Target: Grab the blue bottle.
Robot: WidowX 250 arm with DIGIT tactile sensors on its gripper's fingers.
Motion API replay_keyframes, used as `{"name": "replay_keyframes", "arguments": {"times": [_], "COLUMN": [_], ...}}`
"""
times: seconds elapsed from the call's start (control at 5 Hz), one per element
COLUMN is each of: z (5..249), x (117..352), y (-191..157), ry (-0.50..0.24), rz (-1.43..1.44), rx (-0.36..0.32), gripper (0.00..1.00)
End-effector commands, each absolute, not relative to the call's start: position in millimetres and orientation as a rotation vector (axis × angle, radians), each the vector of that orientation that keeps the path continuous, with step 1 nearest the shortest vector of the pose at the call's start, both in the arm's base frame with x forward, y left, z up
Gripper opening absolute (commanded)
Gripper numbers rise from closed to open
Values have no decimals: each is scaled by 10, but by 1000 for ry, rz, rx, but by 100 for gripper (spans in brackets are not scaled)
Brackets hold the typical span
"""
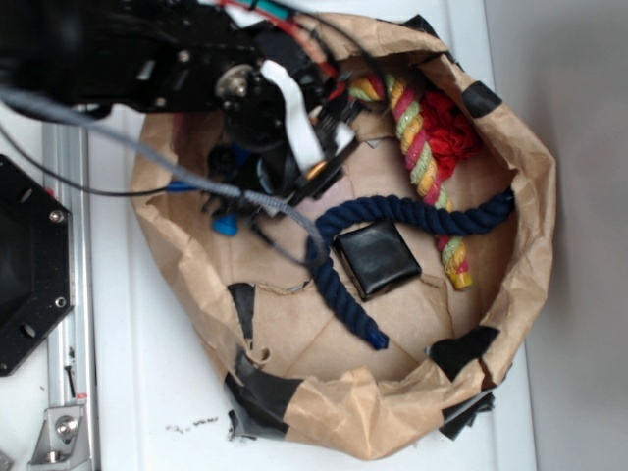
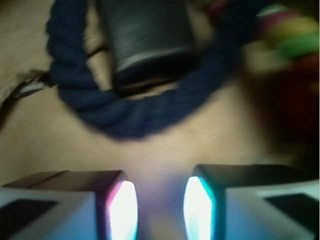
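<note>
A big brown paper bag lies open on a white table. Its rim is rolled down and patched with black tape. The black robot arm reaches in from the top left and covers much of the bag's left side.

Inside the bag, a navy rope curls across the middle. A striped rope of pink, yellow and green runs down the right side, next to a red cloth. A flat black pouch sits in the bend of the navy rope, touching it or very nearly.

The gripper hangs low over the bag's paper floor. In the wrist view its two fingers stand apart with nothing between them, just bare paper. The navy rope and the pouch lie ahead of it.

The bottle is mostly hidden. Only small bright blue bits show under the arm at the left side of the bag. The wrist view does not show it at all, so how it lies cannot be told.

Things could go wrong from here. The gripper seems to point at the rope, not the bottle, so it could close on the rope by mistake. The smooth bottle might slip or roll away if pinched off-center. The arm could also snag the soft bag and drag it.
</note>
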State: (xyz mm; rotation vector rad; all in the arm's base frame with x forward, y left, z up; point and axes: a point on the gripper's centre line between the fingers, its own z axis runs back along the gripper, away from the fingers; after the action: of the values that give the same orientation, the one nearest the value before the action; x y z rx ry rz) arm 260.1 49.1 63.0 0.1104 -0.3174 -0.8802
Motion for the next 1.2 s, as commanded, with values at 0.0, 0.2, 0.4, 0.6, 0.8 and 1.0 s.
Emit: {"name": "replay_keyframes", "arguments": {"times": [0.0,0.2,0.4,0.6,0.8,1.0], "z": [1614,1648,1663,1469,1005,772], "x": [2898,2906,2888,2695,2392,2215], "y": [91,21,39,176,255,269], "ry": [-417,-381,-371,-282,-150,-148], "rz": [-767,-702,-716,-942,-967,-924], "rx": [183,135,13,55,18,-27], "gripper": [0,0,100,100,100,100]}}
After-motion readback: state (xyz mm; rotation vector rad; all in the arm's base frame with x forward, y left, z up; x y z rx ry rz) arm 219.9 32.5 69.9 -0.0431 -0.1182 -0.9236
